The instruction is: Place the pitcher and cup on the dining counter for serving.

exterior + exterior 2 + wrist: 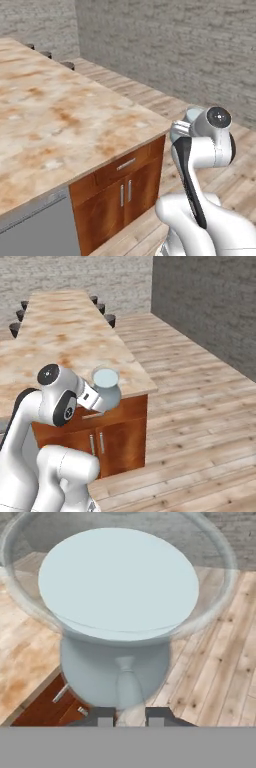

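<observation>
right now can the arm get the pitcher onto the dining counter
Not yet. The tool is shut on the pitcher, held upright well short of the near corner of the dining counter. The slab looks bare, but the base has to move up to it first.

No lettering, label, brand mark, number or sign is showing anywhere in these pictures that can be read.
</observation>
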